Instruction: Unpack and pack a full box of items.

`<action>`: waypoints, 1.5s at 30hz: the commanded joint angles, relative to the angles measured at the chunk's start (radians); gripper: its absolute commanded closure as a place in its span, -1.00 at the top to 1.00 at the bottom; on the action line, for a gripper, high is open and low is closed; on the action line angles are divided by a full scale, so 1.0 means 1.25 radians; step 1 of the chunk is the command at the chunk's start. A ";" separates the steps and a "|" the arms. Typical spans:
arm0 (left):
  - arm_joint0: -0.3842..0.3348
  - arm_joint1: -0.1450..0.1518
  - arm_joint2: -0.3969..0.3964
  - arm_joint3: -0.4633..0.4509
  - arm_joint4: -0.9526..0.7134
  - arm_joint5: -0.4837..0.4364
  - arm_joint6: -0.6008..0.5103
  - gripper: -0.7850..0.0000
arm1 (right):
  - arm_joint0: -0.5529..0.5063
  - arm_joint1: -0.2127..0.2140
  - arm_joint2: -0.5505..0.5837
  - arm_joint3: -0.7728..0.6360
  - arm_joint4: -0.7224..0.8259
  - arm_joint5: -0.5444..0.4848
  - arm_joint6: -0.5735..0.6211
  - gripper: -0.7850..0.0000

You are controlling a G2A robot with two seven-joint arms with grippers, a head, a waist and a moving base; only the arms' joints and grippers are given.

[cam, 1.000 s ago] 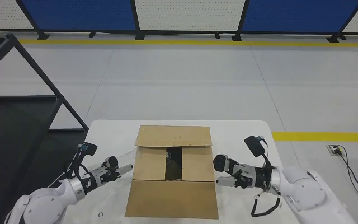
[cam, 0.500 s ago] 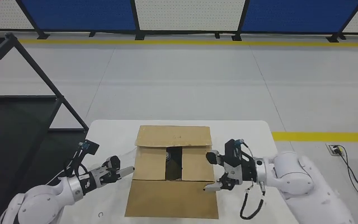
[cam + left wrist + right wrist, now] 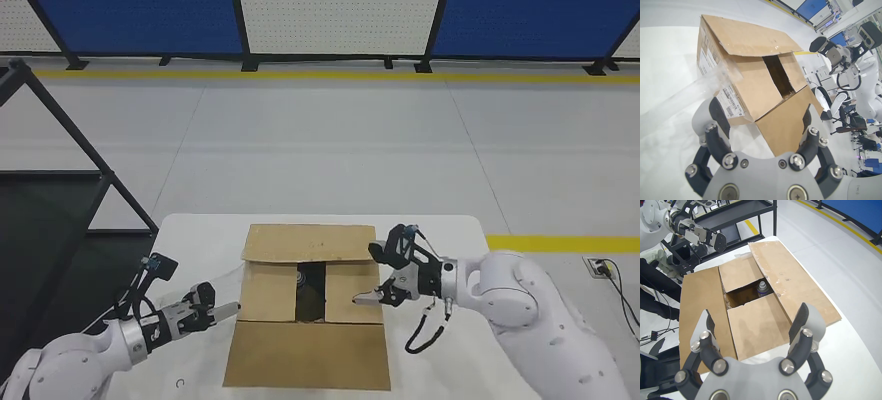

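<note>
Cardboard box (image 3: 300, 355), centre of table (image 3: 200, 240), front outer flap (image 3: 310, 243) out, back one still over back of inner flaps, inner flaps (image 3: 345, 280) nearly meeting; bottle (image 3: 762, 289) upright inside.
Right claw (image 3: 370, 275) spread, empty, over right inner flap by the slot (image 3: 312, 292); left claw (image 3: 215, 310) released, near box's left wall. Best handled by hooking flap's slot edge, folding outward, bracing box against sliding.
</note>
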 commanded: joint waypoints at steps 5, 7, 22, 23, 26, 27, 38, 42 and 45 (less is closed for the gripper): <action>0.011 0.002 0.003 -0.011 0.004 0.000 0.013 1.00 | 0.016 -0.005 -0.036 -0.054 -0.196 0.117 0.017 1.00; 0.014 0.003 0.002 -0.013 0.003 -0.001 0.014 1.00 | 0.022 -0.007 -0.054 -0.082 -0.312 0.136 -0.005 1.00; 0.070 0.015 -0.029 -0.043 -0.006 -0.031 0.062 1.00 | 0.086 -0.044 -0.162 -0.025 -0.664 0.270 -0.037 1.00; 0.073 0.015 -0.029 -0.045 -0.005 -0.030 0.064 1.00 | 0.092 -0.048 -0.167 -0.018 -0.665 0.277 -0.037 1.00; 0.074 0.015 -0.029 -0.045 -0.005 -0.030 0.065 1.00 | 0.108 -0.059 -0.173 -0.004 -0.658 0.313 -0.037 1.00; 0.074 0.015 -0.029 -0.045 -0.005 -0.030 0.065 1.00 | 0.114 -0.062 -0.173 0.001 -0.659 0.325 -0.033 1.00; 0.074 0.015 -0.029 -0.045 -0.005 -0.030 0.065 1.00 | 0.191 -0.107 -0.188 0.044 -0.636 0.453 0.027 1.00; 0.074 0.015 -0.029 -0.045 -0.005 -0.030 0.065 1.00 | 0.221 -0.124 -0.191 0.092 -0.590 0.483 0.031 1.00; 0.074 0.015 -0.029 -0.045 -0.005 -0.030 0.065 1.00 | 0.221 -0.124 -0.191 0.092 -0.590 0.483 0.031 1.00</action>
